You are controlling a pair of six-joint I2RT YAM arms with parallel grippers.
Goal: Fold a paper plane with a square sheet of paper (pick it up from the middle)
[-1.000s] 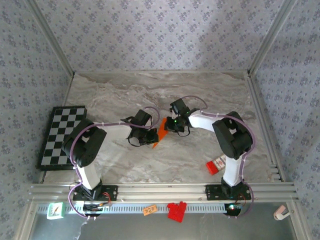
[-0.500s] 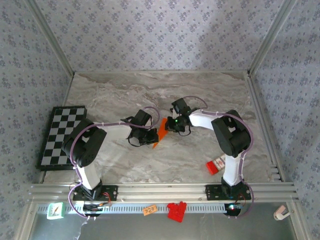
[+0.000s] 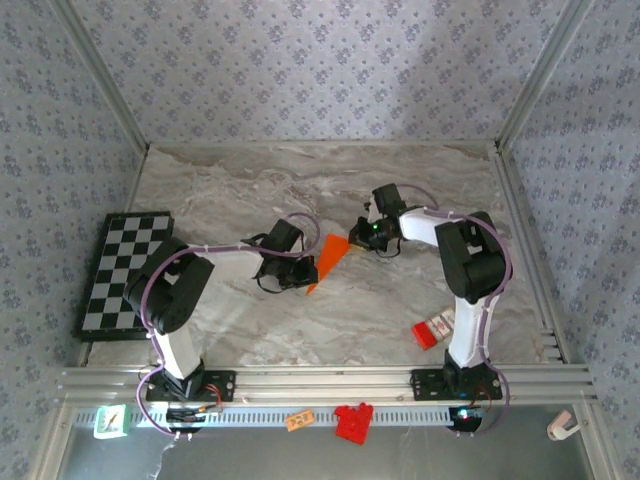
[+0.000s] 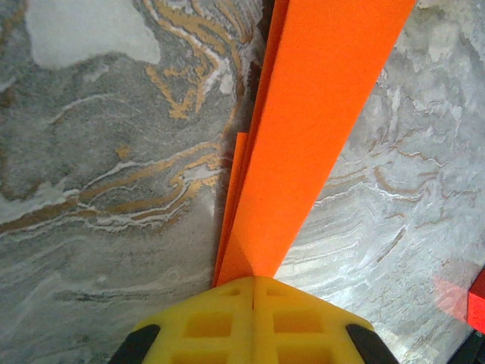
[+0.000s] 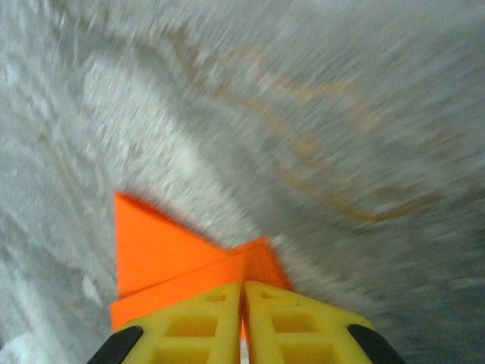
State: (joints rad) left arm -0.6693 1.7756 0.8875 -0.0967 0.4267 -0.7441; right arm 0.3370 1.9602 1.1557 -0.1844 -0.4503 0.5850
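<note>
While the left gripper [image 4: 254, 280] pinches one end of the folded orange paper [image 4: 318, 114], the right gripper [image 5: 242, 288] is at its other corner

top external: high behind the worktop's [image 3: 240, 335] near edge, looking down over all of it | left, right wrist: close, looking past own fingers [image 4: 208, 326] | shared: orange paper [image 3: 328, 258]
</note>
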